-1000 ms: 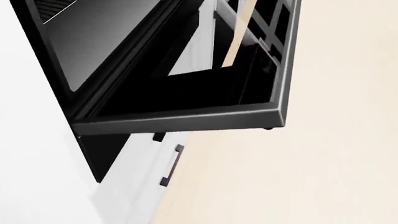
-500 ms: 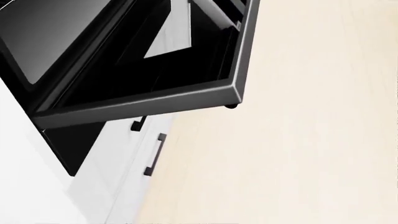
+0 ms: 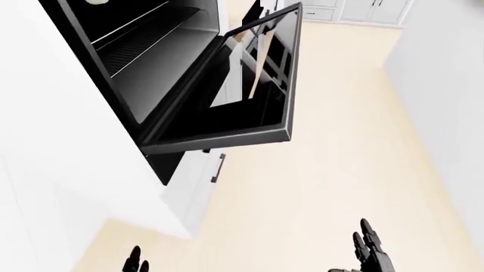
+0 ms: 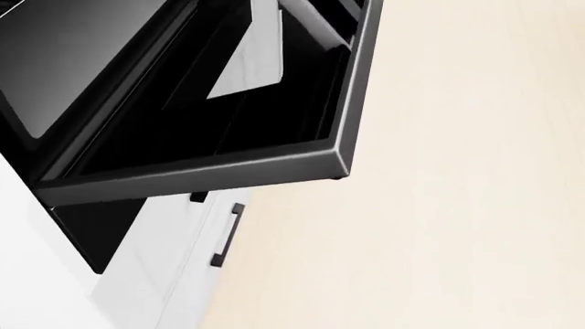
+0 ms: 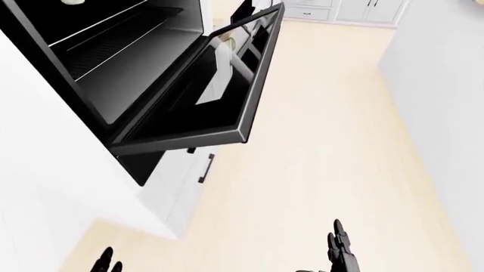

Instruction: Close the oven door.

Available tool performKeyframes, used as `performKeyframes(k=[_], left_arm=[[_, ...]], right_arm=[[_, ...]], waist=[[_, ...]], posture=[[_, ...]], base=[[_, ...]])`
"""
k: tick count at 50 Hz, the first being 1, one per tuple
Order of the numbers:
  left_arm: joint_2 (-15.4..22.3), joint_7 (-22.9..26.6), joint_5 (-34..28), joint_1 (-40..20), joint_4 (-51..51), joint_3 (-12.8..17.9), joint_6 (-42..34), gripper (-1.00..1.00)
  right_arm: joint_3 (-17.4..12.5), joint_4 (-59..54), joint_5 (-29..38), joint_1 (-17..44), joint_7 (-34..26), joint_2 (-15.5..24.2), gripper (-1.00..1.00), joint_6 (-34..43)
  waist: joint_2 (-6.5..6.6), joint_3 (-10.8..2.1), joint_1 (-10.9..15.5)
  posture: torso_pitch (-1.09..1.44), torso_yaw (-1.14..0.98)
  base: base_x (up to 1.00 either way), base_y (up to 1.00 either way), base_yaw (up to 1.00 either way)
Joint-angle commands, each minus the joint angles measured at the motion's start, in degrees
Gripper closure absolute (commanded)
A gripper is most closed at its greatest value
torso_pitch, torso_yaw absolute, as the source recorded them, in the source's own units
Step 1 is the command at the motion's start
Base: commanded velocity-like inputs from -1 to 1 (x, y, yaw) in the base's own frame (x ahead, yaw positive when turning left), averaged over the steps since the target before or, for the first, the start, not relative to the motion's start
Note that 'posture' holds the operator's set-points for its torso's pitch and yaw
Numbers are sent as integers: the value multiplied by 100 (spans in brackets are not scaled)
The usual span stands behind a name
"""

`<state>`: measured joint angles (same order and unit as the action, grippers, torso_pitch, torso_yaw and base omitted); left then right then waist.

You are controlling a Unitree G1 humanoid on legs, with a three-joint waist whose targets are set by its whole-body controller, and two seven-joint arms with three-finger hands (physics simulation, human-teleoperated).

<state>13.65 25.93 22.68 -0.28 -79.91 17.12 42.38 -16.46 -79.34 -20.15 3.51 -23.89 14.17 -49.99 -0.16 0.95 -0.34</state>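
The oven door (image 3: 249, 85) hangs open in the upper left of the left-eye view, its glossy black inner glass facing up and mirroring pale cabinet shapes. Its grey outer edge runs across the middle of the head view. Behind it the oven cavity (image 3: 143, 51) fills the upper left corner, with rack rails faintly visible; the top of the cavity is cut off by the frame. Below the door a white drawer (image 3: 200, 181) carries a short dark handle (image 3: 219, 168), partly hidden under the door's edge.

The pale wooden floor (image 3: 333, 141) takes up the centre and right of both eye views. At the top edge, white cabinets (image 3: 370, 8) are only partly in frame.

Only the fingertips of the left hand (image 3: 136, 262) poke up at the bottom left, and the right hand (image 3: 372, 252) shows upright fingers at the bottom right. Both are apart from the door and hold nothing; the right fingers stand extended, while the left hand's state cannot be told, since most of it is cut off.
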Motion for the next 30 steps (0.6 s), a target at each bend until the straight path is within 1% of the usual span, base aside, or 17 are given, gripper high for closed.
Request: performKeyframes(k=[1, 2, 6, 8, 10, 11, 13, 15, 18, 21, 23, 25, 26, 27, 28, 29, 30], left_arm=[[90, 17, 37, -35, 102, 36, 141, -100], [92, 19, 39, -39, 103, 38, 138, -100], [89, 17, 35, -44, 104, 39, 137, -100], [86, 15, 34, -42, 103, 38, 141, -100], [80, 15, 31, -32, 100, 38, 146, -100], [79, 9, 26, -34, 102, 34, 147, -100], [76, 8, 28, -40, 106, 33, 143, -100], [74, -4, 25, -47, 108, 28, 143, -100], [69, -7, 25, -45, 110, 22, 147, -100], [73, -4, 34, -42, 108, 26, 149, -100], [73, -4, 36, -39, 107, 27, 150, -100], [73, 4, 43, -38, 109, 30, 151, -100], [74, -1, 41, -38, 108, 28, 152, -100], [74, 2, 45, -38, 108, 29, 151, -100], [74, 2, 45, -36, 108, 28, 154, -100], [74, 5, 48, -35, 107, 30, 154, -100], [74, 4, 48, -33, 107, 29, 157, -100]], right_arm=[[-37, 116, -62, 43, -57, 63, -100, -152], [-43, 118, -78, 46, -70, 67, -100, -147], [-42, 126, -117, 49, -107, 63, -100, -137], [-32, 125, -122, 56, -106, 57, -100, -131], [-20, 125, -118, 56, -98, 54, -100, -121], [-15, 123, -113, 62, -91, 60, -100, -117], [-9, 125, -108, 68, -86, 63, -100, -109], [-11, 128, -114, 83, -89, 68, -100, -95], [-12, 125, -117, 93, -105, 74, -100, -87], [-14, 124, -120, 97, -111, 70, -100, -90], [-17, 124, -123, 88, -117, 67, -100, -98], [-25, 124, -138, 81, -137, 64, -100, -97], [-27, 125, -143, 82, -142, 65, -100, -91], [-32, 126, -155, 86, -148, 65, -100, -84], [-29, 124, -152, 86, -147, 68, -100, -85], [-36, 122, -163, 87, -157, 68, -100, -85], [-42, 118, -171, 90, -137, 68, -100, -74]], waist=[[14, -27, 1], [7, 14, -1], [80, 96, -18], [214, 95, -18], [443, 85, -72], [275, 103, 16], [336, 156, 1], [313, 127, 26], [221, 164, 42], [97, 158, 81], [-10, 141, 111], [-164, 119, 136], [-277, 98, 143], [-422, 38, 137], [-158, 85, 94], [-240, 138, 78], [-366, 345, 65]], posture=[[0, 0], [0, 0], [0, 0], [0, 0], [0, 0], [0, 0], [0, 0], [0, 0], [0, 0], [0, 0], [0, 0], [0, 0], [0, 0], [0, 0], [0, 0], [0, 0], [0, 0]], base=[[12, 9, 0], [12, 12, 0], [20, 17, 0], [22, 18, 0], [22, 18, 0], [22, 19, 0], [22, 18, 0], [21, 18, 0], [22, 18, 0], [22, 19, 0], [23, 18, 0], [23, 19, 0], [22, 19, 0], [21, 20, 0], [22, 20, 0], [21, 19, 0], [0, 0, 0]])
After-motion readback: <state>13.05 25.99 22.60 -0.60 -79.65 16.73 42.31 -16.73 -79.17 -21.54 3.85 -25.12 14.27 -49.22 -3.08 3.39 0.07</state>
